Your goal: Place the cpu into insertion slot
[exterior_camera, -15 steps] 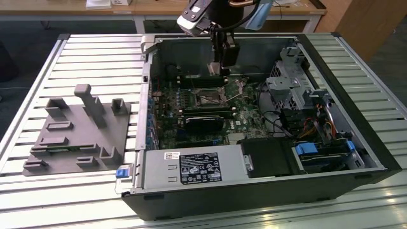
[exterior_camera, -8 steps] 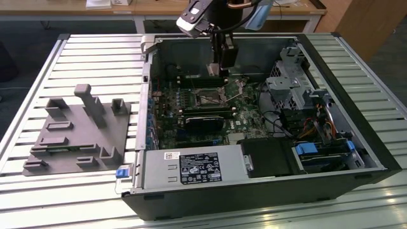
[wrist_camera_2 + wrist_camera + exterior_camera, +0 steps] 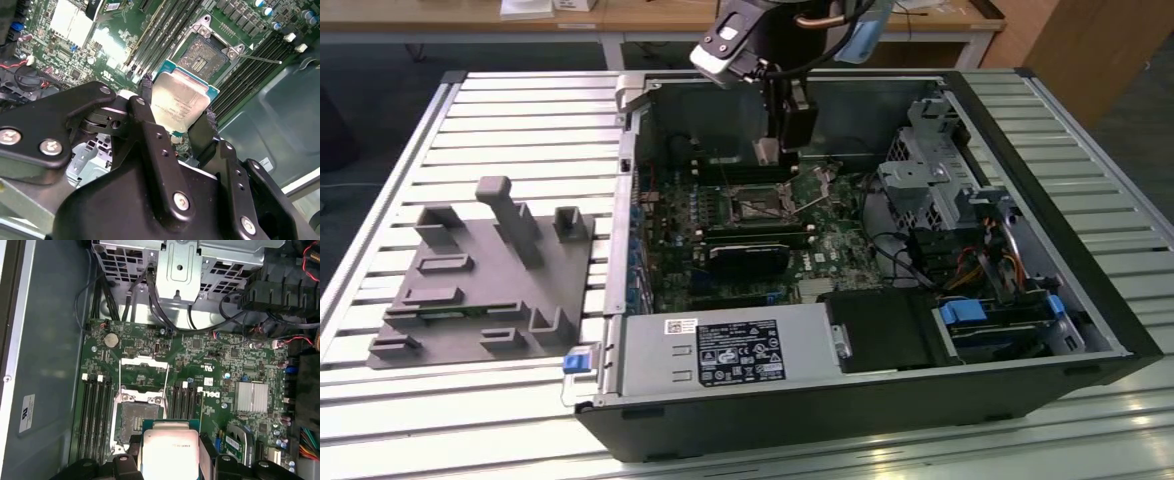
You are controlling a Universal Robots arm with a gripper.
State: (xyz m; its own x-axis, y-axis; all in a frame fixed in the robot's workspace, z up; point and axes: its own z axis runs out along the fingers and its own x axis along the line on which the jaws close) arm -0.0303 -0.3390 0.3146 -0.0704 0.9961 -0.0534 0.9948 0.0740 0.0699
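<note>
CPU (image 3: 181,102) sits between the 2 black fingers (image 3: 150,125) of the gripper (image 3: 177,107), which pinch it on 2 sides. Its shiny silver top faces the camera in both wrist views (image 3: 172,455).

The gripper (image 3: 790,150) reaches down into the open case (image 3: 1067,380), which lies on a table (image 3: 494,110) made of metal slats. In the exterior view it hangs over the green board (image 3: 210,350), near the slot (image 3: 758,210).

The slot (image 3: 205,52) is open, with its metal lid (image 3: 142,371) flipped back and its dark middle bare. A thin wire lever (image 3: 260,59) sticks out to one side. The CPU is not in the slot. In the first wrist view it is just beside the slot (image 3: 135,415), and one edge hides a bit of the frame.

Long black memory slots (image 3: 95,410) run along both sides of the slot.

A grey holder (image 3: 480,280) with pegs stands on the table, at the exterior view's left of the case.
</note>
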